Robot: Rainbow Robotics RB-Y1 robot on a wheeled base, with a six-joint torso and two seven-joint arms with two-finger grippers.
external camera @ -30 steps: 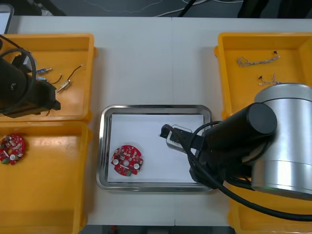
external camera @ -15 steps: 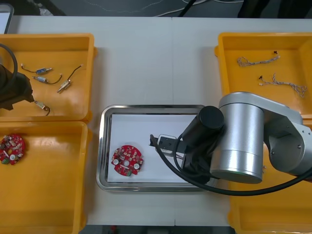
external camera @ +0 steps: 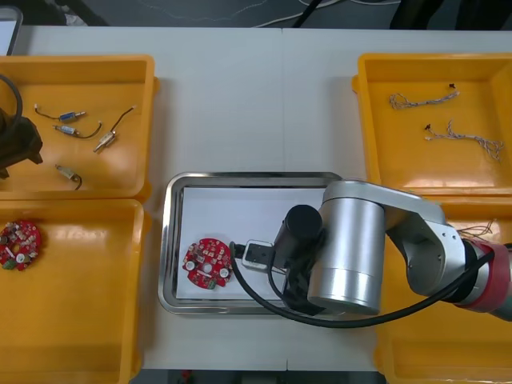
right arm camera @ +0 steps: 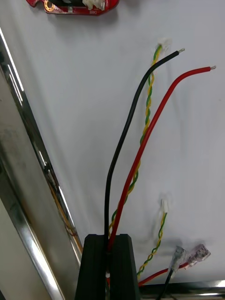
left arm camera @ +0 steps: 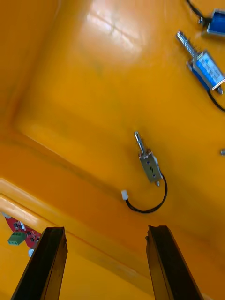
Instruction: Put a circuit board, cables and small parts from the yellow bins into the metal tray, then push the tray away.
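The metal tray (external camera: 166, 240) has a shiny rim and a dull white inside. The yellow bins (external camera: 80, 60) are smooth, glossy plastic.

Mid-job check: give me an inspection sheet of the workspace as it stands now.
Surface: light table, yellow bins at both sides.
Job's things: metal tray, white inside, holds one circuit board; second board in the near left bin; four small metal parts in the far left bin.
Clutter: nothing seen.
Grippers: right gripper low over the tray, fingers shut on a cable bundle; left gripper over the far left bin, fingers open.
Cables: the bundle (black, red, twisted yellow-green) lies on the tray's white inside; two twisted cables in the far right bin.
Surroundings: dark cords beyond the table's far edge.
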